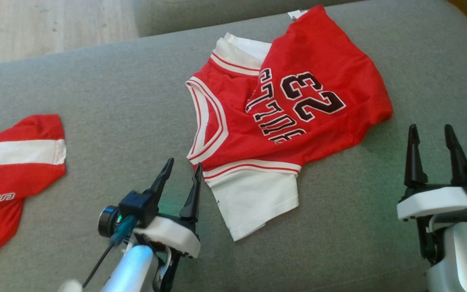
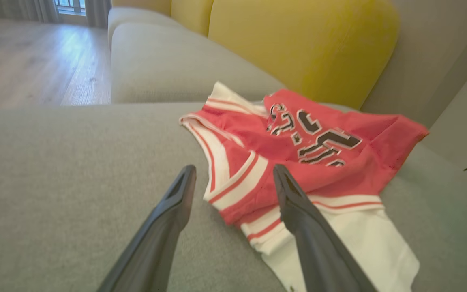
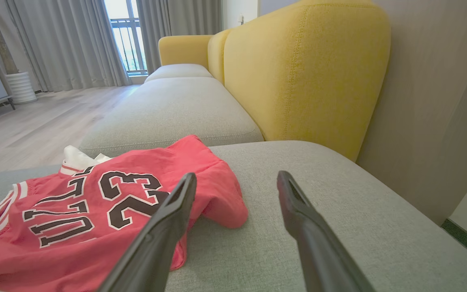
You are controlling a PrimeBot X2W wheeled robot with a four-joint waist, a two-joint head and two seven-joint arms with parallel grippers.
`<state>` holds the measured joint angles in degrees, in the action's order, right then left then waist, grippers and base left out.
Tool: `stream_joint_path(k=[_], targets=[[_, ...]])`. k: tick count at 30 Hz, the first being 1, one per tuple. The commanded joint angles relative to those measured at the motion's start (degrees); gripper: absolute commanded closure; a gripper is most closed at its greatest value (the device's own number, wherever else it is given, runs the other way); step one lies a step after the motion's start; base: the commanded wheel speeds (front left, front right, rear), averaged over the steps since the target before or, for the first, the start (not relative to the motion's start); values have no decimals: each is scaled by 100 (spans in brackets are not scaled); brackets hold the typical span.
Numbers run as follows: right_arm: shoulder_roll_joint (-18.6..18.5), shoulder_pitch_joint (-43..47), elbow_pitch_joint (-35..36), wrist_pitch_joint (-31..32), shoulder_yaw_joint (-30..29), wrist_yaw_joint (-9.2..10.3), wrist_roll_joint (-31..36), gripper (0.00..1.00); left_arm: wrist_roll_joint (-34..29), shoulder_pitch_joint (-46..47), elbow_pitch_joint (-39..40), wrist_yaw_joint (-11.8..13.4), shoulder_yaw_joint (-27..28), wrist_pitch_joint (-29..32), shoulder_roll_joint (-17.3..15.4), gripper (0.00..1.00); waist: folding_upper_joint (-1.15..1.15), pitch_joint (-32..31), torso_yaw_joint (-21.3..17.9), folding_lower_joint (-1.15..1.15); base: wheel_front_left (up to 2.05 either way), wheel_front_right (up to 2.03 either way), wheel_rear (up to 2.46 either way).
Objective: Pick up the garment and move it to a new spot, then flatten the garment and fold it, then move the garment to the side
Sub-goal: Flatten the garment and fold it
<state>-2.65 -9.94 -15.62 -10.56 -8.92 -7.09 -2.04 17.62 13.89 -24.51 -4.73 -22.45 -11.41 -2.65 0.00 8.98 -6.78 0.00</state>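
Note:
The garment (image 1: 282, 109) is a red jersey with white sleeves and the number 23, lying crumpled and partly folded over on the grey sofa seat (image 1: 116, 109). My left gripper (image 1: 184, 165) stands open just left of the jersey's near white-trimmed armhole; in the left wrist view the garment (image 2: 298, 150) lies just past and under the right fingertip of the left gripper (image 2: 233, 172). My right gripper (image 1: 430, 130) is open near the jersey's right hem, apart from it. In the right wrist view the garment (image 3: 95, 207) lies left of the open right gripper (image 3: 236, 178).
A second red and white piece of clothing (image 1: 10, 170) lies at the left edge of the seat. Yellow back cushions (image 3: 306, 69) rise behind the seat, another grey cushion (image 3: 176, 109) extends beyond, and wooden floor (image 2: 26, 69) lies past the sofa.

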Motion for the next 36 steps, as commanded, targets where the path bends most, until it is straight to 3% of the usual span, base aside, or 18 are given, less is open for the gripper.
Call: stream_joint_path(k=[1,9,17,18,19,29,36], targets=[[-23,-94,237,32,202,-40,-61,0,77,348,-79,55,40,177,-22,0,0,75,-92,0,0,0,0],[-23,-97,292,18,318,-40,-131,0,312,791,-890,326,-276,820,-22,0,0,237,-343,0,0,0,0],[-23,-152,301,-26,336,-40,-144,0,645,1040,-1348,272,-515,1186,-22,1,0,349,-535,0,0,0,0],[-23,-162,299,-33,333,-40,-140,0,669,1059,-1383,240,-550,1217,-22,84,0,353,-548,0,0,0,0],[-23,-171,299,-39,330,-40,-138,0,689,1077,-1406,229,-563,1211,-22,100,0,353,-556,0,0,0,0],[-22,-182,266,-34,286,-40,-103,0,587,1285,-1402,761,-178,86,-245,100,0,234,-353,0,0,0,0],[-22,-150,257,17,325,-40,-70,0,562,1263,-1287,1043,115,-251,-494,100,0,150,-122,0,0,0,0]])
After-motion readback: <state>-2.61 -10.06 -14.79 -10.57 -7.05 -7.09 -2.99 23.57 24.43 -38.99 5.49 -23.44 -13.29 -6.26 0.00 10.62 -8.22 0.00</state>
